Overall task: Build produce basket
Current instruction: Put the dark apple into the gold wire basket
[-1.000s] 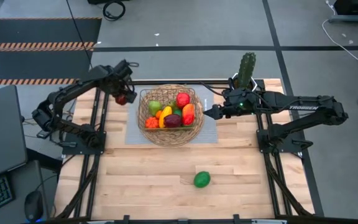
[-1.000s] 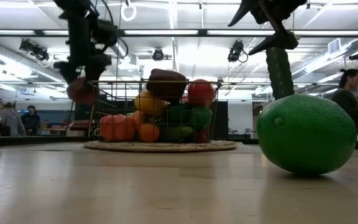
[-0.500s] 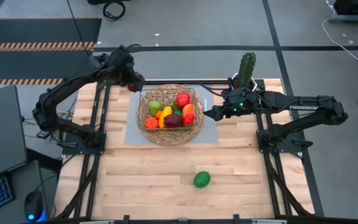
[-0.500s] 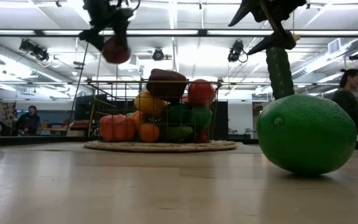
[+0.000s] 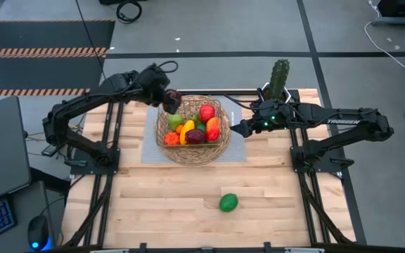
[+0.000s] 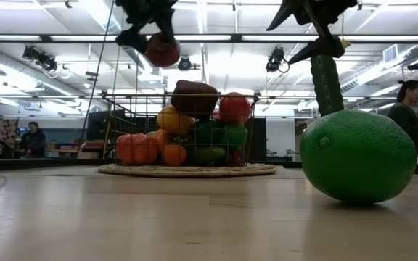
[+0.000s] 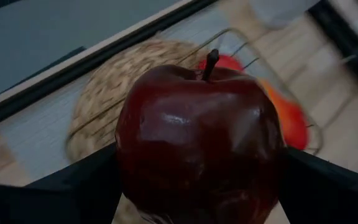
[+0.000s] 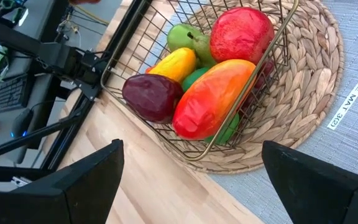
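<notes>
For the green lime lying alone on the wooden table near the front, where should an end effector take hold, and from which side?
Grip the round green lime across its widest middle, coming straight down from above. It sits alone on the bare wooden table, nothing crowds it, and its rounded shape would likely roll away from a sideways approach.

Left arm reaches in from nine o'clock, raised above the surface; left tool (image 5: 171, 100) is clamped on a dark red apple (image 7: 197, 140). Right arm extends from three o'clock; right tool (image 5: 235, 128) hangs with fingers spread apart.
</notes>
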Robot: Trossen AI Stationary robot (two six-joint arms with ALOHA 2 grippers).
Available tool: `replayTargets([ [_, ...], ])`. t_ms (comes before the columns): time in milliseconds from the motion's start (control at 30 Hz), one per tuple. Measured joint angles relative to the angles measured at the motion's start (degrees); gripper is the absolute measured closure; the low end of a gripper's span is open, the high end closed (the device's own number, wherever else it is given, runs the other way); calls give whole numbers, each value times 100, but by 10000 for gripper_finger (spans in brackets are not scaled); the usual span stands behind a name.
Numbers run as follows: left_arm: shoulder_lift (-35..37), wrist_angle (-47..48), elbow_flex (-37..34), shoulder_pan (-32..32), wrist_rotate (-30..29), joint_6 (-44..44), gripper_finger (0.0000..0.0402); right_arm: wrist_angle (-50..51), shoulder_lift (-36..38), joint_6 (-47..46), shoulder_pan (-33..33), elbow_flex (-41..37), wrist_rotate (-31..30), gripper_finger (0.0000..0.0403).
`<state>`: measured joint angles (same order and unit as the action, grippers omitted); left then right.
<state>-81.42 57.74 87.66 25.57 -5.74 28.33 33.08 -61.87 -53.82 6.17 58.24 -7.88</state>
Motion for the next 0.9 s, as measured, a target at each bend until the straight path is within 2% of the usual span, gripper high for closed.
replayTargets([
  [100,-3,-472,2,-61,4,149,49,0,0,1,1,0,1,19],
  [233,0,-658,2,-78,0,213,49,2,0,-8,-20,0,1,19],
  [733,4,-274,2,-147,2,-153,46,11,0,-5,-116,0,2,19],
  [900,4,-118,2,-145,147,-331,14,11,0,-3,-116,2,0,19],
])
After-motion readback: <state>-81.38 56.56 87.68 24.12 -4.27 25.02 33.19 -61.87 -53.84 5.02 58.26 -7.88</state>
